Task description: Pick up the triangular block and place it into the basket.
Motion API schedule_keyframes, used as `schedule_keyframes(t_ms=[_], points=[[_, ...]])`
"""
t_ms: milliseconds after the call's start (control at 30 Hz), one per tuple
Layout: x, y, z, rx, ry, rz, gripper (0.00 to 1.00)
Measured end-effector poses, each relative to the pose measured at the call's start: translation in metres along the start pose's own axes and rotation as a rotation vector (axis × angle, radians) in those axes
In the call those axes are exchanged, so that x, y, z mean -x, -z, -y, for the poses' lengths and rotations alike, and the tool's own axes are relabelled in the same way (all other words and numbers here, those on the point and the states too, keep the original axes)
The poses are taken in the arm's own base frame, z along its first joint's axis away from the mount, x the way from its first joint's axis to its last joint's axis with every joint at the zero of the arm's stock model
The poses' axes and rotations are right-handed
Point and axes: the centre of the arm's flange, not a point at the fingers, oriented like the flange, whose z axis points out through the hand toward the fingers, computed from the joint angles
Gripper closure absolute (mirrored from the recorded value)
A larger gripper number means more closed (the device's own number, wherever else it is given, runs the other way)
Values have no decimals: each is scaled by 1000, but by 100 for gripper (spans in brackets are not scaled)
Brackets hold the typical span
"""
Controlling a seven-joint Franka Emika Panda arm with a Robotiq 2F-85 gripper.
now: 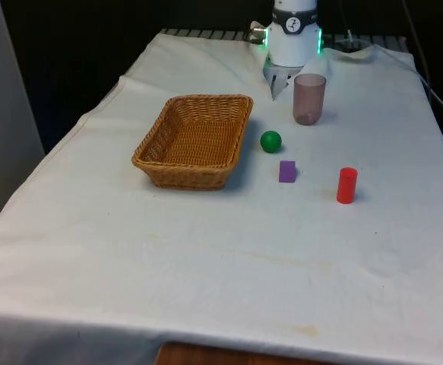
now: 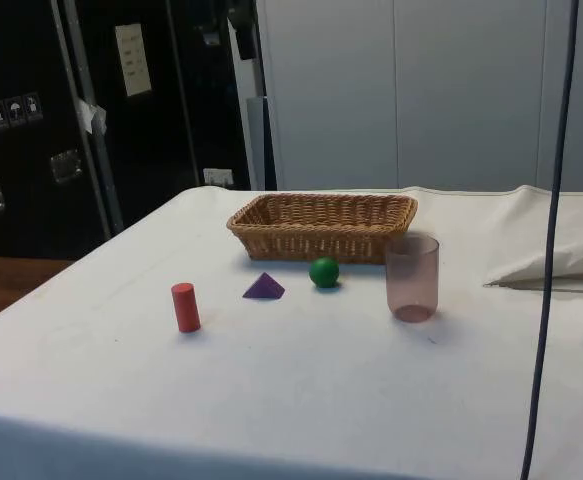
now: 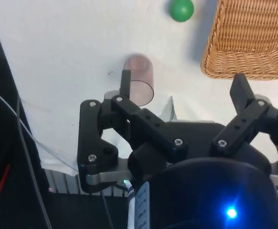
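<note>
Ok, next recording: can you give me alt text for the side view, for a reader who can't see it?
A purple triangular block lies on a white-clothed table in front of a wicker basket, between a red cylinder and a green ball. A translucent pinkish cup stands beside the ball, all apart from one another.

Green ball (image 1: 270, 141) on bench (image 1: 206, 251) around mid-surface. Translucent pinkish cup (image 1: 309, 99) upright, toward far edge, apart from ball. Red cylinder (image 1: 346, 185) upright, nearer front view's right edge, well apart from cup. White cloth (image 2: 301, 400) covers bench, rumpled at far end.
</note>
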Motion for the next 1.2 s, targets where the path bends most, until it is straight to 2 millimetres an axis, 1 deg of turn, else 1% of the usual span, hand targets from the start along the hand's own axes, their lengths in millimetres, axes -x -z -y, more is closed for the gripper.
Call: schedule_keyframes(t_ms=[100, 233, 267, 500, 767, 800, 900, 1033, 1200], points=[[-1, -2, 5, 1, 1, 0, 0], [-4, -8, 18, 21, 3, -7, 0], [-4, -8, 18, 21, 3, -7, 0], [-5, -19, 37, 53, 4, -8, 0], [-8, -34, 47, 62, 7, 0, 0], [-9, -39, 51, 66, 8, 1, 0], [-9, -46, 57, 75, 9, -1, 0], [-10, -52, 65, 87, 8, -13, 0], [-10, -59, 70, 95, 7, -29, 0]])
